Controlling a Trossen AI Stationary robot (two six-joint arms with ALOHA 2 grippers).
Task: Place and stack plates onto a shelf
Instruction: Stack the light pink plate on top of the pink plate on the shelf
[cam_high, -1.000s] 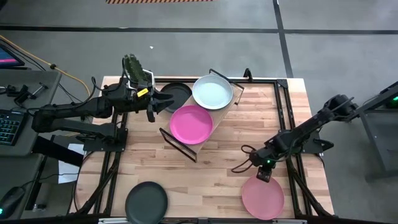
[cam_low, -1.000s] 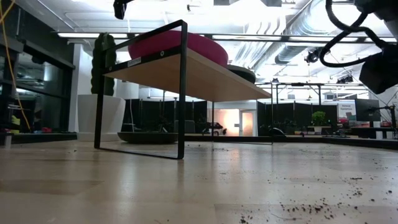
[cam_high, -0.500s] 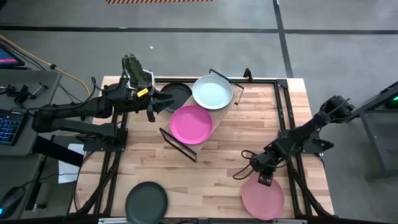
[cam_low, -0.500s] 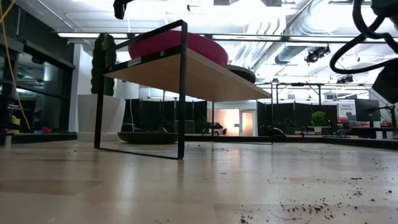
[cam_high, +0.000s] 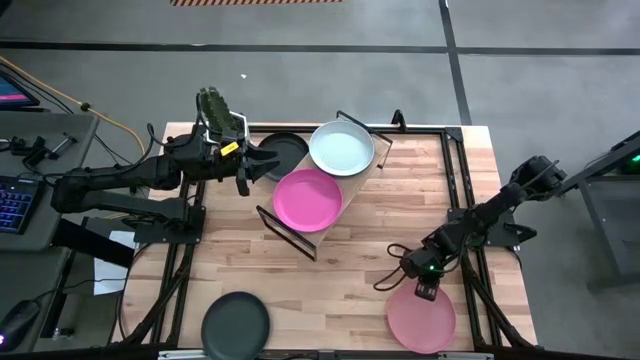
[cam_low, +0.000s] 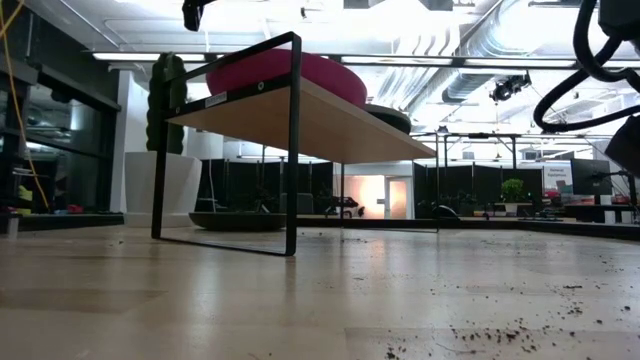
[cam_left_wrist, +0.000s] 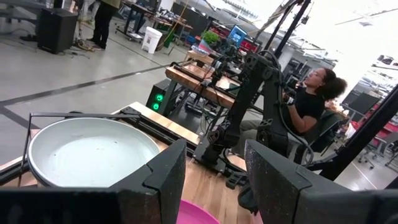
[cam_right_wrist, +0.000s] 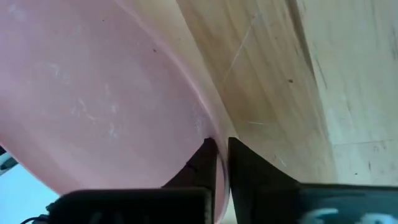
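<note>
The light-wood shelf (cam_high: 345, 195) carries a pale mint-white plate (cam_high: 341, 148) and a magenta plate (cam_high: 307, 198). A dark plate (cam_high: 283, 153) lies beside the shelf's far left end. A dark grey plate (cam_high: 236, 325) sits at the near edge. At the near right lies a light pink plate (cam_high: 422, 320), and my right gripper (cam_high: 425, 291) is shut on it. My left gripper (cam_high: 251, 170) hovers open and level left of the shelf, holding nothing; its wrist view looks across the mint-white plate (cam_left_wrist: 93, 152). My right gripper pinches the light pink plate's far rim (cam_right_wrist: 221, 167) between its two fingers, one finger (cam_right_wrist: 205, 160) inside the plate and the other (cam_right_wrist: 245, 163) outside. The fingers slant down from the table's far side. The plate lies flat on the table.
A cactus (cam_high: 212, 105) in a white pot (cam_low: 175, 180) stands at the table's far left corner. Black frame rails (cam_high: 450, 180) run along the table's sides. A person (cam_left_wrist: 311, 102) sits beyond the table. Bare wood lies between the shelf and the pink plate.
My right gripper has gone down and toward the table's near edge, onto the far rim of the light pink plate. The plate stays where it was.
</note>
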